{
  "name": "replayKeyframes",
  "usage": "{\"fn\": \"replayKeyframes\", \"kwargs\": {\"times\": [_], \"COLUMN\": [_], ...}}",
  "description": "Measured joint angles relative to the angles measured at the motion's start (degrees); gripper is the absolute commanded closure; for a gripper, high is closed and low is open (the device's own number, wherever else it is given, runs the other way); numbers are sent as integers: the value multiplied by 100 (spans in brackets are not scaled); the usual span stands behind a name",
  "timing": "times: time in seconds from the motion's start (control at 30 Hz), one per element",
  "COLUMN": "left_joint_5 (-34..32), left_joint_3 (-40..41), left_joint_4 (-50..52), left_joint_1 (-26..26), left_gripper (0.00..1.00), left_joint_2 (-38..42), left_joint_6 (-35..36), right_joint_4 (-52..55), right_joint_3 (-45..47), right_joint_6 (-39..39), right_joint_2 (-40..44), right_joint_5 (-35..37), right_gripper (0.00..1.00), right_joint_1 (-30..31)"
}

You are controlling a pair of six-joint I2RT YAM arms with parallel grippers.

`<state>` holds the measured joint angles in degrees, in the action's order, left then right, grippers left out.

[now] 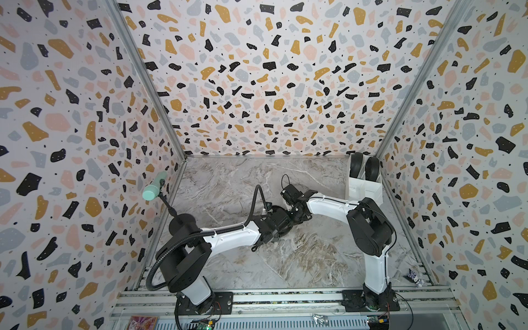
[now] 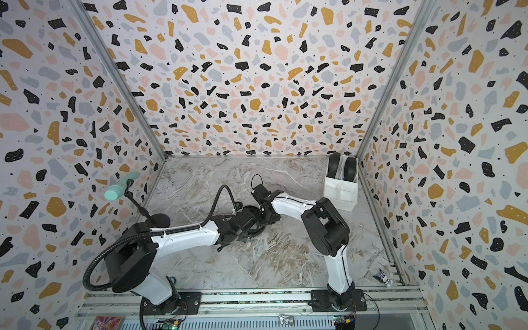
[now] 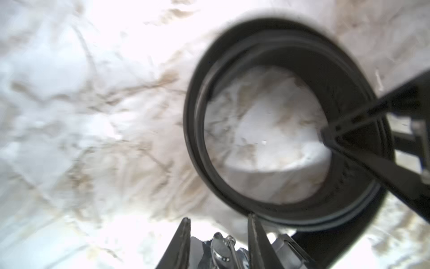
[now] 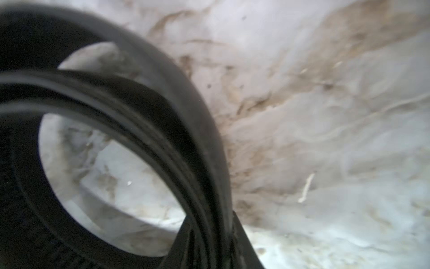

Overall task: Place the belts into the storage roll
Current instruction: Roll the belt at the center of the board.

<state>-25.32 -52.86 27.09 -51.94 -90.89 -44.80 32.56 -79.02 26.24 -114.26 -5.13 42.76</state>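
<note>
Right gripper point(image 4: 210, 235) pinching wall of ribbed black coiled belt point(image 4: 162, 130), left gripper point(image 3: 218, 219) spread just beside coil, veined marble table point(image 3: 69, 116).

I've got both top views looking steeply down from high over the front edge, near twins, taking in the whole bench point(image 1: 228, 177) point(image 2: 200, 177). My two wrist cameras sit very close to the bench, blurry, and both catch the same coiled belt point(image 3: 195, 139) point(image 4: 197, 130).

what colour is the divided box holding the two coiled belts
White; the box shows best in a top view.
</note>
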Motion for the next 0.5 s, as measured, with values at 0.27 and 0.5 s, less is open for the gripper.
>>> {"fn": "replayKeyframes", "kwargs": {"times": [0.27, 0.5], "left_joint_5": [-573, -861], "left_joint_3": [789, 1154], "left_joint_4": [-592, -1248], "left_joint_1": [-13, -13], "left_gripper": [100, 100], "left_joint_2": [299, 264], "left_joint_6": [-131, -177], "right_joint_4": [127, 782], "right_joint_3": [-87, -684], "right_joint_6": [-140, -739], "right_joint_2": [-37, -396], "right_joint_5": [-85, 26], "right_gripper": [63, 62], "right_joint_1": [90, 59]}}
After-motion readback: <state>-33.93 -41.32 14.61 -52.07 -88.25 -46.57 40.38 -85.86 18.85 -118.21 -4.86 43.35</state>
